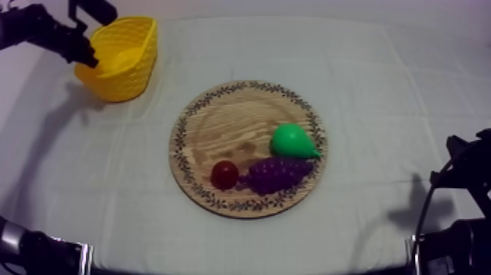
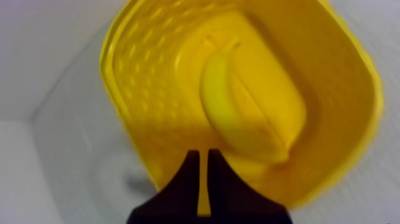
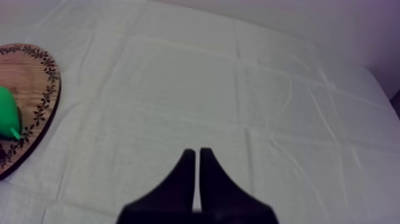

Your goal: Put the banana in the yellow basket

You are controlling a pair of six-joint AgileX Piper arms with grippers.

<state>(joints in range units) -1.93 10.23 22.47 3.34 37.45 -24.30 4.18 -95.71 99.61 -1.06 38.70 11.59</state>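
The banana point(image 2: 250, 113) lies inside the yellow basket point(image 2: 155, 89), seen in the left wrist view. In the top view the basket point(image 1: 128, 80) stands at the table's far left. My left gripper point(image 1: 86, 55) hangs at its left rim. Its fingers point(image 2: 203, 182) lie together as a narrow wedge with nothing between them, just above the basket's near rim. The round wooden board point(image 1: 226, 124) lies at the table's middle and carries no banana. My right gripper point(image 3: 196, 173) is shut over bare cloth, to the right of the board point(image 3: 36, 77).
On the board's near half lie a green pear point(image 1: 292, 140), a bunch of purple grapes point(image 1: 276, 174) and a small red fruit point(image 1: 224, 174). The pear point(image 3: 9, 116) also shows in the right wrist view. My right arm point(image 1: 460, 219) rests low at the right edge.
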